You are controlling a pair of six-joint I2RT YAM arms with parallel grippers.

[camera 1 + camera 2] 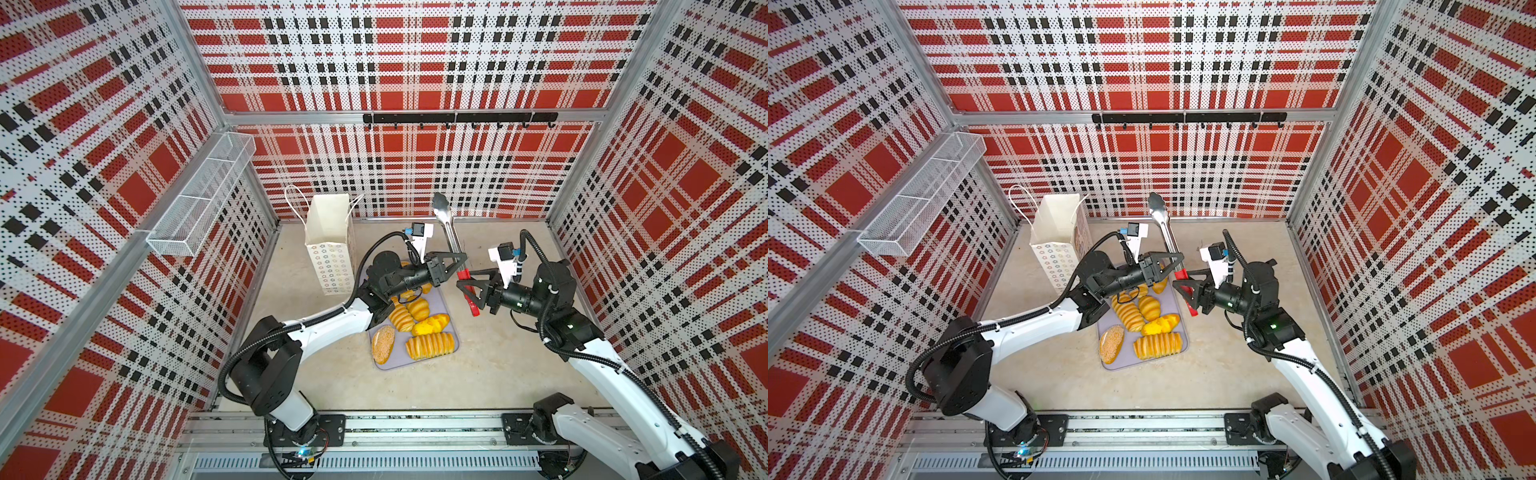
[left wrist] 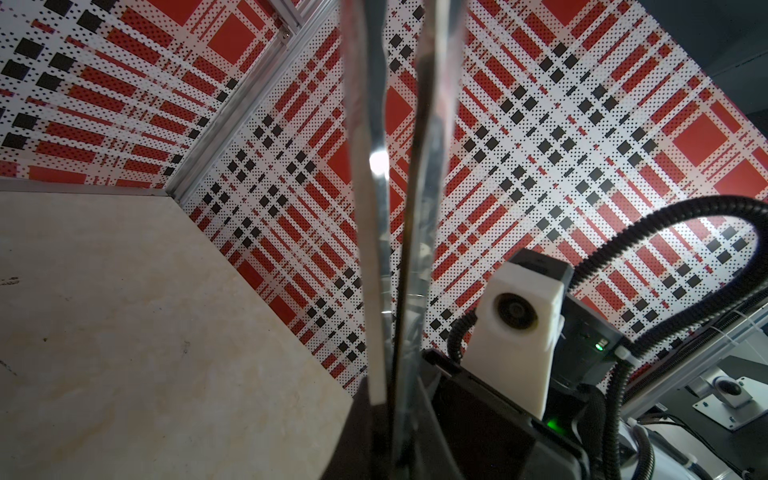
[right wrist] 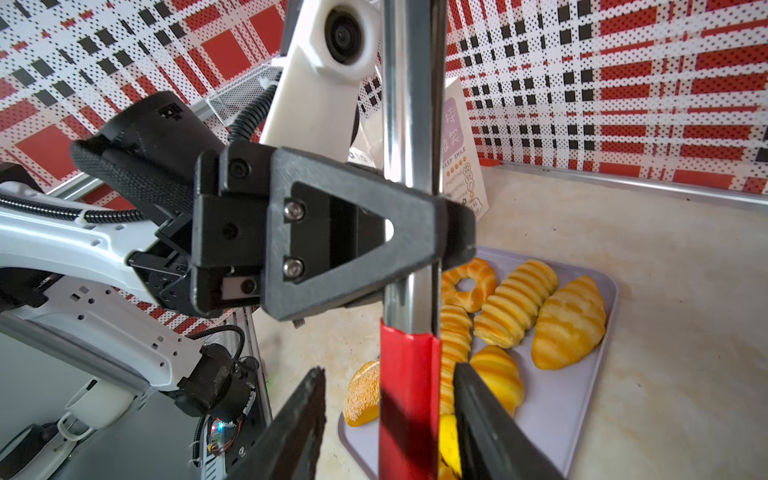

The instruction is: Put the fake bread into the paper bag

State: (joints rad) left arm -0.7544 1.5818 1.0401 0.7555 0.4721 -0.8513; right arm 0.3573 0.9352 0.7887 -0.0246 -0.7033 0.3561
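Right wrist view shows the left pincer [image 3: 446, 232] pinching the tongs [image 3: 409, 83] by the shaft and the right pincer [image 3: 388, 372] spread around their red handle; released early, they could fall on the fake bread [image 3: 515, 307], which lies on the tray [image 3: 552, 399] in the middle of the surface [image 3: 685, 332], outside the paper bag [image 3: 461, 166].

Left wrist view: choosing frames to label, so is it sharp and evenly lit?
Left wrist view: the tongs blur close to the lens, with a glare spot on the metal. Right wrist view: fake bread sharp, red handle smeared.
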